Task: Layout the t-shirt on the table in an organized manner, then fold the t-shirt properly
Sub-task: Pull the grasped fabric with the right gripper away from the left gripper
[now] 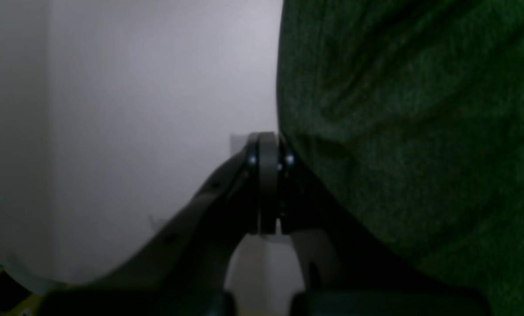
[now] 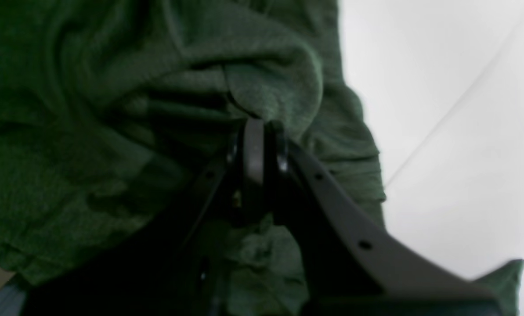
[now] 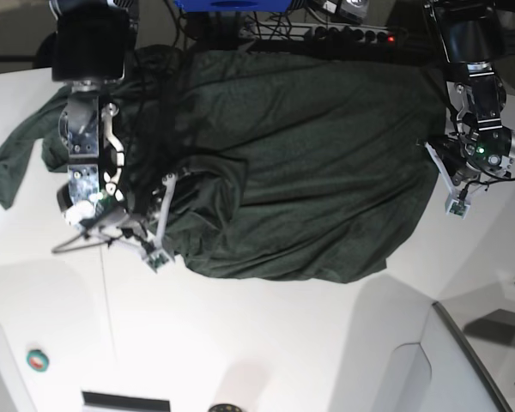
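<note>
The dark green t-shirt (image 3: 309, 163) lies spread and wrinkled over the far half of the white table (image 3: 266, 343). In the base view my right gripper (image 3: 157, 256) sits at the shirt's bunched lower left edge. The right wrist view shows this gripper (image 2: 262, 125) shut, with a fold of the t-shirt (image 2: 90, 87) pinched at its tips. My left gripper (image 3: 455, 206) is held above bare table just off the shirt's right edge. In the left wrist view it (image 1: 268, 138) is shut, with the t-shirt (image 1: 420, 131) right beside it and nothing visible between its fingers.
A small green tape roll (image 3: 38, 360) lies near the front left. A dark flat object (image 3: 125, 402) sits at the front edge. Cables and a power strip (image 3: 326, 34) run along the back. The table's curved edge (image 3: 472, 352) runs at the front right, with a thin seam line (image 2: 455, 105) nearby.
</note>
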### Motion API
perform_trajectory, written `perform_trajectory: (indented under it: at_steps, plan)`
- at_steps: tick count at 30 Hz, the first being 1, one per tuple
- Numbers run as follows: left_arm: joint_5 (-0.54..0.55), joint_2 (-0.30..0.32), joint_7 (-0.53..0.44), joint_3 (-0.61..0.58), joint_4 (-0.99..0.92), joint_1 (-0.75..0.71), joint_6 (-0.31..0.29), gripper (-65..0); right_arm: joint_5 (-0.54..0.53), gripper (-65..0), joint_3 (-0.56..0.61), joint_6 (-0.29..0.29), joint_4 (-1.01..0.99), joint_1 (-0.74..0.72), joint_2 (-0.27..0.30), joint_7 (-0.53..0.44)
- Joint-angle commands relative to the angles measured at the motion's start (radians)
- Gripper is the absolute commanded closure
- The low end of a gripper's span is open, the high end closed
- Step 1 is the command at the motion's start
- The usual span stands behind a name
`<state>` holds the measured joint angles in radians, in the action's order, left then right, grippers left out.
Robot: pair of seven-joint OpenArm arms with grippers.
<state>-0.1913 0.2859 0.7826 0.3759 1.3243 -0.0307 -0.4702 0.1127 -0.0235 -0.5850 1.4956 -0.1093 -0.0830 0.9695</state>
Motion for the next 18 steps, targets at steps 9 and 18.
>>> perform_trajectory:
  at_steps: [9,18]
  plan:
    - [-0.006,0.008,-0.004,-0.002,0.024,0.01,0.008,0.0,-0.009,-1.5,0.007,0.003,-0.49,-0.519,0.03,-0.179]
    - [-0.006,0.006,-0.002,-0.001,0.019,0.002,0.008,0.0,-0.009,-50.0,0.007,0.267,-0.861,-0.772,0.099,-0.703]
